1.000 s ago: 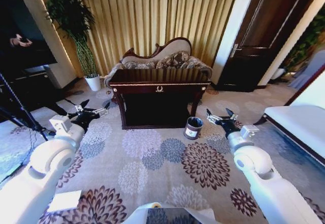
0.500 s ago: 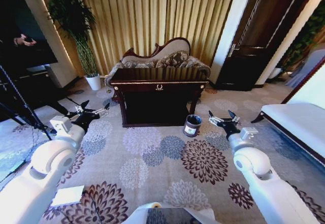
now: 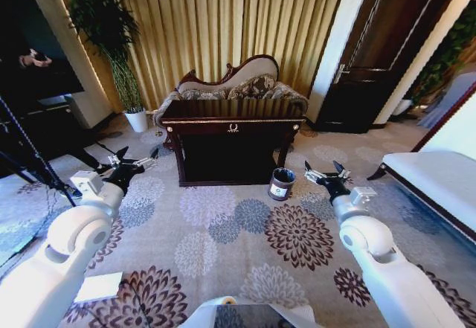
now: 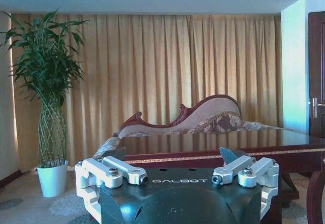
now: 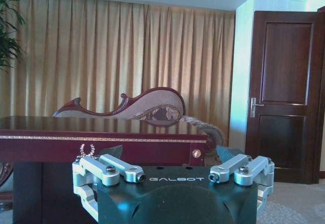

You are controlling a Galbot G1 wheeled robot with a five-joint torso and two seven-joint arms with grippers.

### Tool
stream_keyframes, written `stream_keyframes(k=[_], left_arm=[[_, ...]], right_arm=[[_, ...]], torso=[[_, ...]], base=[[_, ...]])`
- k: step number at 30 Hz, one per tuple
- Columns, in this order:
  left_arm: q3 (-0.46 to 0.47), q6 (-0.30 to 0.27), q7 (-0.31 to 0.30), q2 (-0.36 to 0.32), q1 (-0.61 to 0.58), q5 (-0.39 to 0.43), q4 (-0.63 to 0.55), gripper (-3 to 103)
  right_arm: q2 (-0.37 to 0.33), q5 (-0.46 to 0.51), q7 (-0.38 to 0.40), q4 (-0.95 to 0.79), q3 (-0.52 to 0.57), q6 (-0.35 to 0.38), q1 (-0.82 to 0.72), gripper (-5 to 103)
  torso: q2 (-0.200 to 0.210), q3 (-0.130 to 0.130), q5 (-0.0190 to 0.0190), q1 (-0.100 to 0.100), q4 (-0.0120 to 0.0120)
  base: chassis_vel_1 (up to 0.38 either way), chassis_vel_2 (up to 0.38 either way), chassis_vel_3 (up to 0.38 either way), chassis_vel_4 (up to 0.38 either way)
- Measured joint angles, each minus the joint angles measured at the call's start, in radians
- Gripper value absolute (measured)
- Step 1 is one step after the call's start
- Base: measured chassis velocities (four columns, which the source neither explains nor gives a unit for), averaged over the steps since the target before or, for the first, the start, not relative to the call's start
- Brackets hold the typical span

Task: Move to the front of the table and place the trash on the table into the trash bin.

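The dark glossy table (image 3: 233, 123) with gold trim stands ahead across the carpet, also seen in the left wrist view (image 4: 228, 148) and the right wrist view (image 5: 96, 130). I see no trash on its top. The small dark trash bin (image 3: 282, 184) sits on the floor by the table's right front leg. My left gripper (image 3: 135, 163) (image 4: 177, 160) is held out low to the left of the table, open and empty. My right gripper (image 3: 322, 173) (image 5: 175, 158) hovers just right of the bin, open and empty.
A patterned sofa (image 3: 238, 82) sits behind the table before gold curtains. A plant in a white pot (image 3: 136, 120) stands at the left, with a tripod (image 3: 30, 164) nearer. A dark door (image 3: 372, 53) and a white bench (image 3: 439, 179) are on the right. White paper (image 3: 99, 287) lies on the carpet.
The whole head view has shifted slightly, so the camera has moved; the table sits a touch higher in the view. Both arms keep the same open pose.
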State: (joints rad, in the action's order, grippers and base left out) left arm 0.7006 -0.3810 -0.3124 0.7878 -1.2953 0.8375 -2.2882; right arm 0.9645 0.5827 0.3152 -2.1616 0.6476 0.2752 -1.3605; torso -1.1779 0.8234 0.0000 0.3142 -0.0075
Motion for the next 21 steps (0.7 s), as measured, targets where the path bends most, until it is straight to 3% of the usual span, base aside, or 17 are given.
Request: stream_keyframes(k=[21], left_arm=[[0.001,0.001,0.0,0.001,0.0,0.0,-0.001,100]], right_arm=[[0.0,0.001,0.002,-0.002,-0.001,0.001,0.0,100]], torso=[[0.0,0.0,0.0,0.0,0.0]], base=[[0.0,0.0,0.0,0.0]])
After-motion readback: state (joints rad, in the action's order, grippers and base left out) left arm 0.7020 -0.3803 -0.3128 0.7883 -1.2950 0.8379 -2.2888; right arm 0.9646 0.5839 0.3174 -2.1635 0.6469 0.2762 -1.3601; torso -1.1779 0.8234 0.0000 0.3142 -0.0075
